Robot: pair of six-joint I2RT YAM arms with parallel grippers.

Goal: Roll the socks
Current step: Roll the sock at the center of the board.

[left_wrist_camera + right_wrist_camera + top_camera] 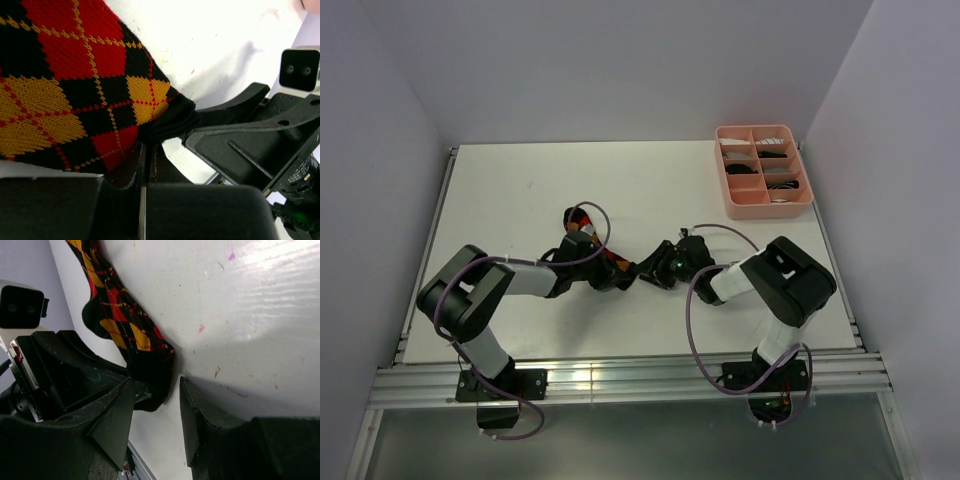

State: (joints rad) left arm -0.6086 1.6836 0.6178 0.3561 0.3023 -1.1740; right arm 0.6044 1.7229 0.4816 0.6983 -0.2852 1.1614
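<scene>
One argyle sock (582, 222), black with red, orange and yellow diamonds, lies flat near the table's middle. It fills the left wrist view (65, 90) and runs up the right wrist view (115, 315). My left gripper (620, 272) is shut, its jaws pinching the sock's black near end (147, 150). My right gripper (656, 268) is open; its fingertips straddle that same black end on the table (156, 380), facing the left gripper. The white sock and the thin-striped black sock are not seen loose on the table.
A pink compartment tray (722, 172) stands at the back right, holding several dark and white fabric items. Purple walls close in the left, back and right sides. A metal rail runs along the table's near edge.
</scene>
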